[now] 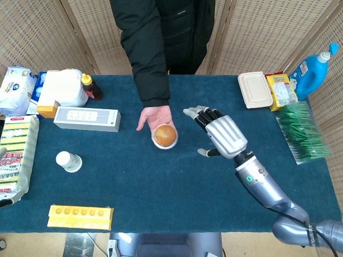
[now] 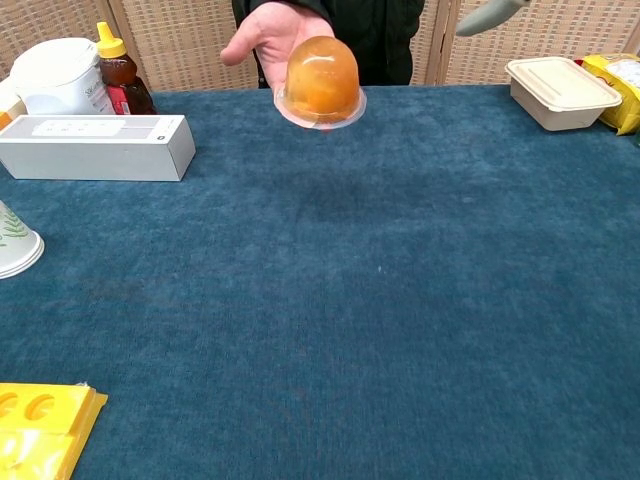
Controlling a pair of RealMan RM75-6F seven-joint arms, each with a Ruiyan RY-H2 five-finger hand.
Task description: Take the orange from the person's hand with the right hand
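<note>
The orange (image 1: 165, 134) sits in a clear plastic cup on the person's open palm (image 1: 153, 116), held above the middle of the blue table; in the chest view the orange (image 2: 321, 76) shows at the top centre. My right hand (image 1: 220, 134) hovers to the right of it, fingers spread, holding nothing, a short gap away from the fruit. Only a fingertip (image 2: 487, 15) of that hand shows in the chest view. My left hand is just visible at the left edge of the head view.
A white box (image 1: 87, 118), a paper cup (image 1: 68, 161) and a yellow tray (image 1: 80, 217) lie on the left. A lidded container (image 1: 255, 89), snack bag (image 1: 282, 88), blue bottle (image 1: 312, 67) and green packet (image 1: 304, 131) stand at the right.
</note>
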